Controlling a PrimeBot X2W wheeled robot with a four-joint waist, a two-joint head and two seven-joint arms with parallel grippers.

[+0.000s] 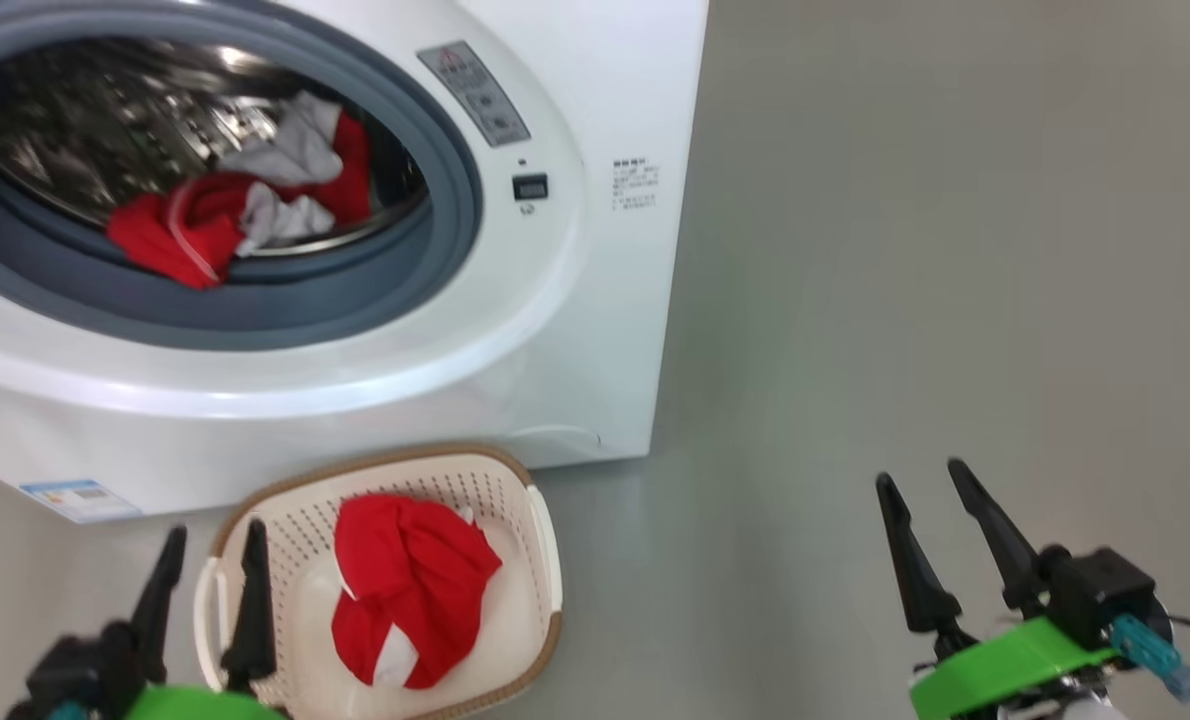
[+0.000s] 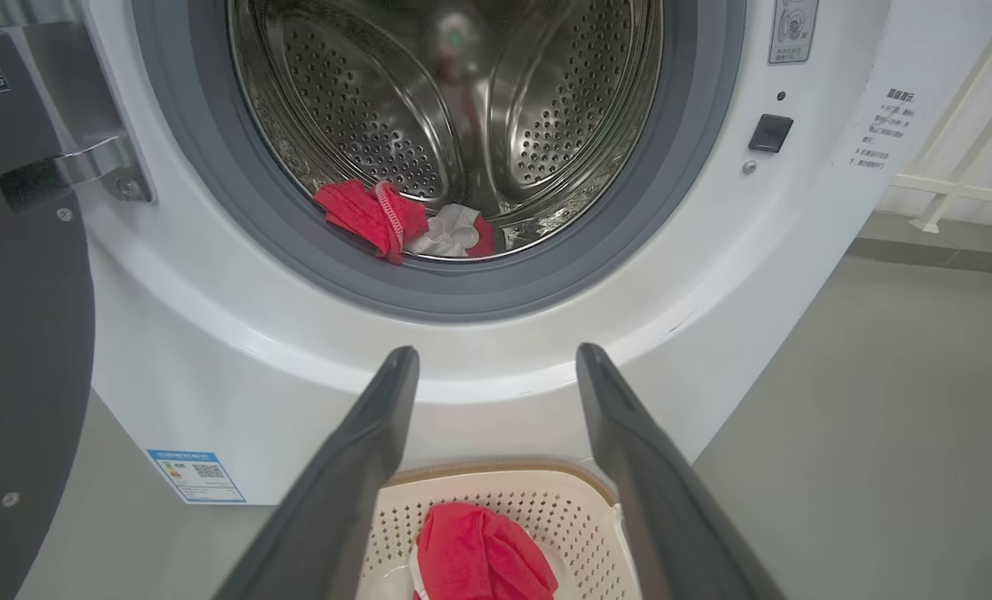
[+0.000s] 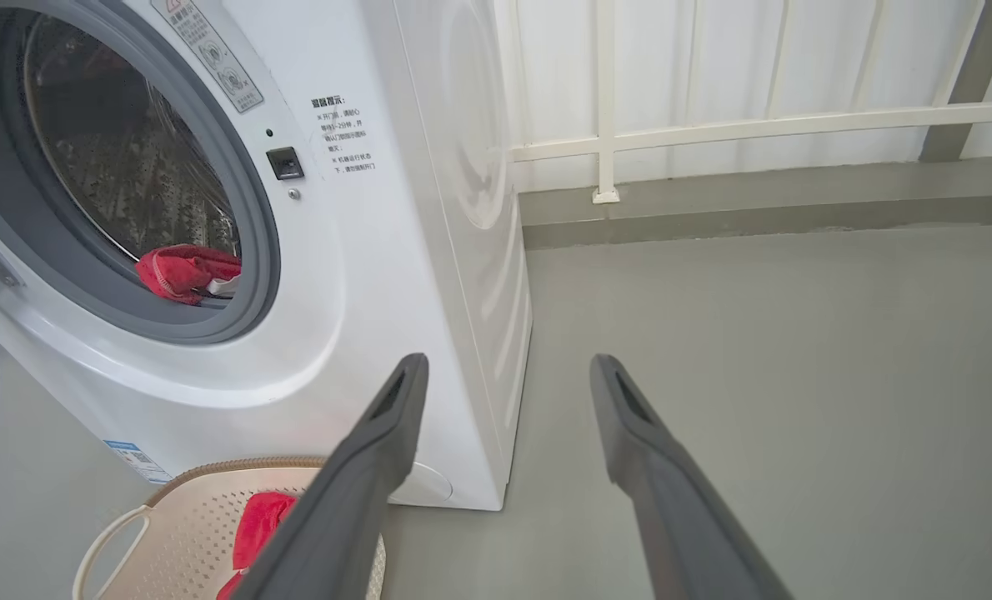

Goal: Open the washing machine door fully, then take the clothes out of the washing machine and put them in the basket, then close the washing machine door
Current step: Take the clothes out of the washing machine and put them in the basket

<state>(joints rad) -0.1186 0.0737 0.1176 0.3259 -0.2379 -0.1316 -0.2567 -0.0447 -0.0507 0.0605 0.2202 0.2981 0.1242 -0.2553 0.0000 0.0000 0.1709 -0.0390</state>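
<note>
Left gripper (image 1: pixel 215 530): two long dark fingers on a green collar are held apart with nothing between them, poised above the near-left rim of the basket
Right gripper (image 1: pixel 920 472): its two dark fingers are likewise spread and empty, held over the bare grey floor (image 1: pixel 955 250), well apart from machine and basket
Basket: a small cream perforated plastic basket (image 1: pixel 405 458) with a brown woven-look rim and white side handles is set on the floor just in front of the machine, below the opening
Clothes in basket: one bright red garment with white patches (image 1: pixel 410 580) is laid crumpled inside
Clothes in drum: a heap of red and white fabric (image 1: pixel 215 225) is seen at the front of the steel drum (image 2: pixel 363 108), with one red fold draped onto the grey rubber gasket (image 1: pixel 435 260)
Machine: a large white boxy front-loader (image 1: pixel 575 330) is stood on the floor, its opening unobstructed
Door: the round door with a wide glossy black rim (image 2: pixel 29 333) is swung wide on its metal hinge (image 2: pixel 87 171)
Done: the door-opening is judged complete, and one garment is placed in the basket
Left: the heap in the drum is yet to be lifted out and the door is yet to be closed
Progress: the task is judged to be around its middle, in the unloading step
</note>
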